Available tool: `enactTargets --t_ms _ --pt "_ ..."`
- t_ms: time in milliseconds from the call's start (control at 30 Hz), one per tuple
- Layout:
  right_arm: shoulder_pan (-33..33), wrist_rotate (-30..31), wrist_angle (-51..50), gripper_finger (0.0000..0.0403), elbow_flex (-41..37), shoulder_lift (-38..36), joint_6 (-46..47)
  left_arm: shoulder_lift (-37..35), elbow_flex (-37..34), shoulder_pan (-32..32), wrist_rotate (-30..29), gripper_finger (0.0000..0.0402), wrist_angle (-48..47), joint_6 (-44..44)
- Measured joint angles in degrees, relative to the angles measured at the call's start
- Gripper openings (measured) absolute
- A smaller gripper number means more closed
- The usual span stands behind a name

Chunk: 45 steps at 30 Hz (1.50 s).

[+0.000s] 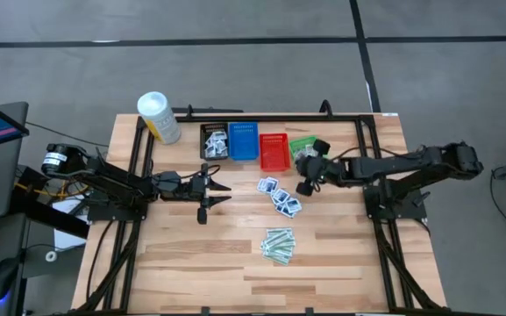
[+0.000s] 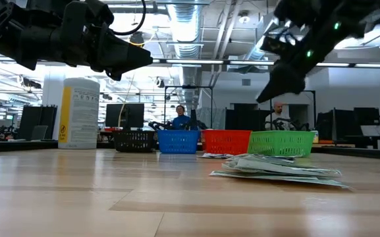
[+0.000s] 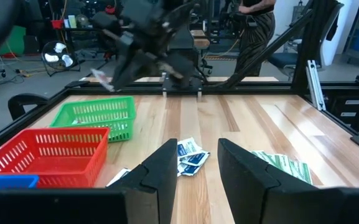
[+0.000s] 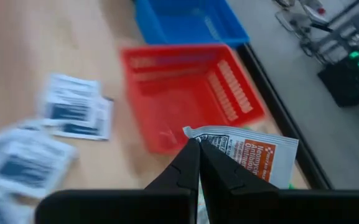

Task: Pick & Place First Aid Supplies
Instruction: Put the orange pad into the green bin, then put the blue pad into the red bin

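Wooden table [image 1: 235, 263]; right gripper [image 4: 199, 149] pinches an orange-print packet [image 4: 254, 152] by 1 corner near the red basket [image 4: 191, 93]; it could slip; left gripper [image 3: 195, 165] parted, empty

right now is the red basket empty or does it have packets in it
Empty, as far as shown: the red basket shows only bare mesh inside in the right wrist view. The right gripper holds a packet, not yet dropped.

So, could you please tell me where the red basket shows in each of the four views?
High view: red basket in the row at the table's far edge, between the blue basket and the green basket.
Low view: centre, same neighbours.
Left wrist view: lower left.
Right wrist view: centre, beyond the packet held by the right gripper.
Shared landmark: the blue basket.
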Motion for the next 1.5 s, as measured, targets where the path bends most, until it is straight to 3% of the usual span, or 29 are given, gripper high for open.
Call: enactTargets --t_ms 300,500,667,833,1200,1367,1500 --pt "-11.04 -10.14 16.47 0.0001 -11.18 0.02 0.91 0.00 0.00 -0.02 -0.01 0.0116 0.00 -1.50" --pt "-13.07 -10.39 21.93 0.0002 -13.58 0.02 1.28 0.00 0.00 0.00 -0.02 0.0116 0.00 -1.49" --pt "-14.42 -10.32 22.04 0.0009 -14.30 0.02 7.66 0.00 0.00 0.00 -0.02 0.0116 0.02 -1.49" --pt "-13.80 -10.29 21.62 0.0026 -14.28 0.02 11.86 0.00 0.00 0.04 -0.02 0.0116 0.02 -1.46" --pt "-12.20 -8.79 20.82 0.0107 -14.28 0.02 12.81 0.00 0.00 0.04 -0.02 0.0116 0.01 -1.31" --pt "-9.94 -8.50 24.69 0.0110 -14.23 -0.09 13.74 0.00 0.00 0.04 -0.02 0.0116 0.00 -1.31" --pt "-6.01 -8.59 28.73 0.0103 -14.22 -0.46 8.80 0.00 0.00 0.04 -0.02 0.0116 0.00 -1.28"
